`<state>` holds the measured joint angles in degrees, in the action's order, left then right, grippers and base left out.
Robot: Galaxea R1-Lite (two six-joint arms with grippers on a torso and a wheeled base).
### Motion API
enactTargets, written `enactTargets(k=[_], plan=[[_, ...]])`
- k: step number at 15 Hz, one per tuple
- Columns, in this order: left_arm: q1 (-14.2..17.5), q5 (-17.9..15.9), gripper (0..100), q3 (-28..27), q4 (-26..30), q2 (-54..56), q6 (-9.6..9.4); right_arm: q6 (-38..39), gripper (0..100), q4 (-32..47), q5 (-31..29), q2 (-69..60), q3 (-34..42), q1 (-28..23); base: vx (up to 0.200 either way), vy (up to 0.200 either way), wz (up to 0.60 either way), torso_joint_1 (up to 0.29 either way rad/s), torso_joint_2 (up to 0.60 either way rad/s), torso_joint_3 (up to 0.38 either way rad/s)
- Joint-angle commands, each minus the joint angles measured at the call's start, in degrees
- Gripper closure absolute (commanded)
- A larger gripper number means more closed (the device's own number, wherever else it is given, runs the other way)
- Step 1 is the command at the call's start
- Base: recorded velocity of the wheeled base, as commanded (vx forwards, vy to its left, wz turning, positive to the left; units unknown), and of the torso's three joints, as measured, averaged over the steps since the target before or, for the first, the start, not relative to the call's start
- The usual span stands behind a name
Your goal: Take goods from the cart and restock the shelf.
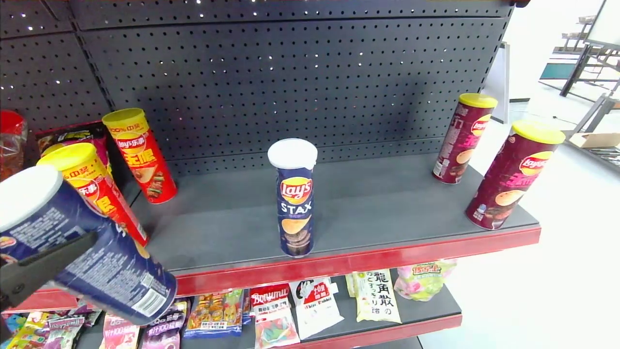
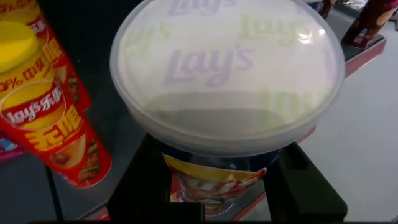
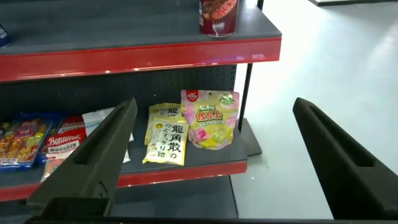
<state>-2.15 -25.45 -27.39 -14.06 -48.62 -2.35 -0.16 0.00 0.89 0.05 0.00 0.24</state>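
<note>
My left gripper [image 1: 46, 266] is shut on a dark blue chip can with a white lid [image 1: 92, 252]. It holds the can tilted at the lower left, in front of the shelf's red front edge. In the left wrist view the can's lid [image 2: 227, 74] looms large, with the gripper [image 2: 224, 190] clamped on the body below it. A matching blue can [image 1: 295, 203] stands upright near the front middle of the grey shelf board [image 1: 387, 203]. My right gripper [image 3: 217, 155] is open and holds nothing; it faces the lower shelf.
Two red cans with yellow lids [image 1: 140, 155] [image 1: 99, 189] stand at the shelf's left, close to the held can. Two maroon cans [image 1: 465, 138] [image 1: 516, 174] stand at the right. Bare board lies on either side of the middle can. Snack bags [image 1: 290, 310] [image 3: 208, 118] fill the lower shelf.
</note>
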Motion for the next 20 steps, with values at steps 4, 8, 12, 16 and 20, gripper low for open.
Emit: enactTargets(k=[4, 8, 12, 16, 20], plan=[[-6.29, 0.41, 100, -9.96, -2.03, -18.88, -0.02, -0.02, 0, 0.00, -0.01, 0.13, 0.00, 0.02, 0.000, 0.000, 0.00, 0.000, 0.00, 0.000], [-6.20, 0.41, 100, -19.10, -2.03, -30.75, -0.02, -0.02, 0, 0.00, -0.01, 0.13, 0.00, 0.02, 0.000, 0.000, 0.00, 0.000, 0.00, 0.000], [-6.73, 0.23, 100, -27.45, -8.88, -46.31, -4.15, -0.02, 0, 0.00, -0.01, 0.04, 0.00, 0.02, 0.000, 0.000, 0.00, 0.000, 0.00, 0.000], [-10.86, 0.23, 100, -40.55, -10.20, -55.97, -2.66, -0.02, 0, 0.00, -0.01, 0.04, 0.00, 0.02, 0.000, 0.000, 0.00, 0.000, 0.00, 0.000], [-13.94, 0.14, 100, -48.63, -10.29, -62.04, -2.66, -0.02, 0, 0.00, 0.08, 0.13, 0.00, 0.02, 0.000, 0.000, 0.00, 0.000, 0.00, 0.000]])
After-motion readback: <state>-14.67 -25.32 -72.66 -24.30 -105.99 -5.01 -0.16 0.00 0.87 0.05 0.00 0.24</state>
